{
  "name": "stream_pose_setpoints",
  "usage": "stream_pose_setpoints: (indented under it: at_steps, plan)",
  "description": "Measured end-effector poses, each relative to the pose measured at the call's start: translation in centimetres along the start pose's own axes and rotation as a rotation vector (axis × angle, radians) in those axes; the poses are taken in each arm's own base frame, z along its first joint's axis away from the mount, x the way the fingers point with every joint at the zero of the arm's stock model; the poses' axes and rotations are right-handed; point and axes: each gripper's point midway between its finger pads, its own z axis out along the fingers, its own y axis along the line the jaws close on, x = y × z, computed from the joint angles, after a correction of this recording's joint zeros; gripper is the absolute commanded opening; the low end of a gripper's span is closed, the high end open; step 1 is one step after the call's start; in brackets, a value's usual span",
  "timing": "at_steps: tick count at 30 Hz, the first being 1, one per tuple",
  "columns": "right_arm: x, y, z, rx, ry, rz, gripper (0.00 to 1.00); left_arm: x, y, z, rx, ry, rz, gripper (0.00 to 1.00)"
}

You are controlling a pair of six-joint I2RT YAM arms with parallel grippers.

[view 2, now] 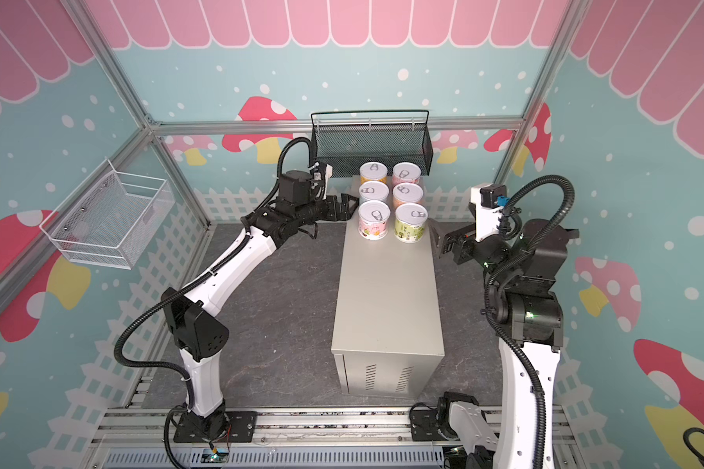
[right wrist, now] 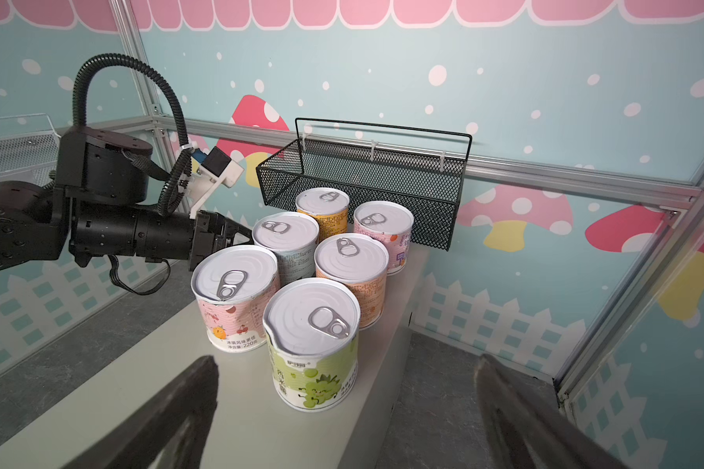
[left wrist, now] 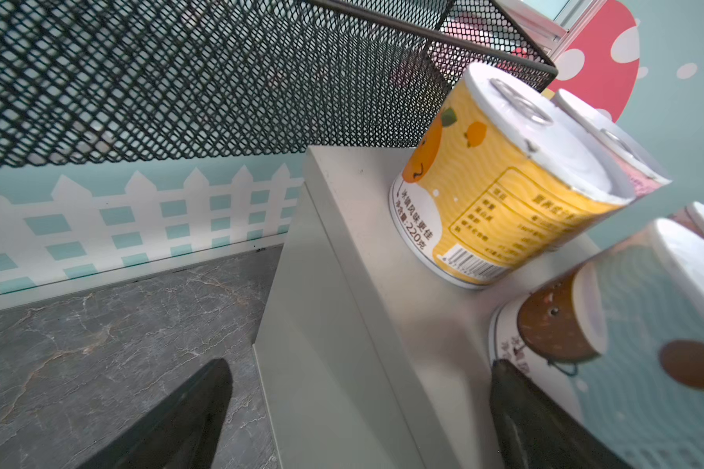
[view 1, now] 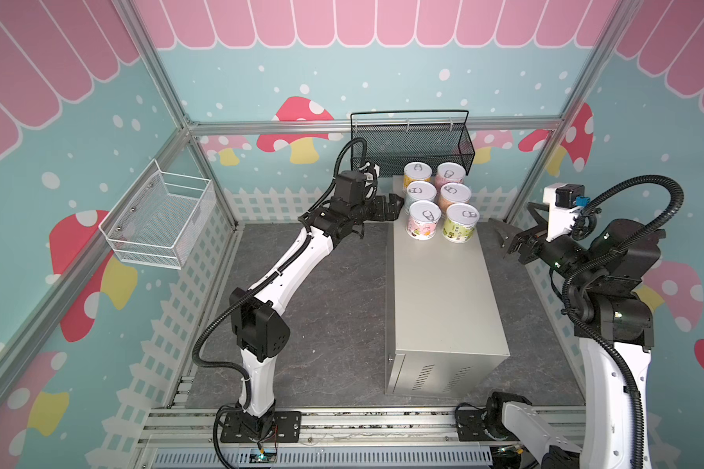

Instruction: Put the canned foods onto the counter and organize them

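Several cans stand upright in two close columns at the far end of the beige counter [view 1: 439,292]: yellow [view 1: 417,175], pink [view 1: 450,175], light blue [view 1: 421,195], orange [view 1: 455,197], pink-white [view 1: 423,222] and green [view 1: 460,224]. My left gripper [view 1: 396,203] is open beside the counter's left edge, level with the light blue can [left wrist: 647,365], holding nothing. In the left wrist view it [left wrist: 360,365] straddles the counter's edge. My right gripper [view 1: 498,233] is open off the counter's right side, apart from the green can [right wrist: 314,345]. Nothing lies between its fingers [right wrist: 196,390].
A black mesh basket [view 1: 411,142] hangs on the back rail just behind the cans. A white wire basket [view 1: 159,219] hangs on the left wall. Dark stone-patterned floor [view 1: 334,304] surrounds the counter, with aluminium frame posts at the corners.
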Motion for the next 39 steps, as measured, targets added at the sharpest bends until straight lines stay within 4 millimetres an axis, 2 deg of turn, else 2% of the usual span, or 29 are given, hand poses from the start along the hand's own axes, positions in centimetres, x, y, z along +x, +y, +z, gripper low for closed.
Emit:
stream_pose_setpoints:
  at_steps: [24,29,33,36,39]
  plan:
    - [-0.1,0.2,-0.1,-0.005,-0.003,-0.002,0.99,3.3,-1.3,-5.7,0.025,0.001,0.008,0.99]
    - [-0.2,0.3,-0.3,-0.004,-0.007,-0.006,0.99,5.0,-2.1,-9.4,0.029,0.018,0.039,0.99]
    - [0.0,0.1,-0.2,0.011,0.003,0.002,0.99,6.6,-1.7,-12.2,-0.005,0.068,0.088,0.99]
    - [0.4,-1.2,0.3,0.066,0.038,0.024,0.99,7.2,-0.9,-14.3,-0.050,0.082,0.124,0.99]
    - [0.8,-3.4,1.1,0.156,0.070,0.056,0.99,7.4,0.3,-16.8,-0.097,0.070,0.151,0.99]
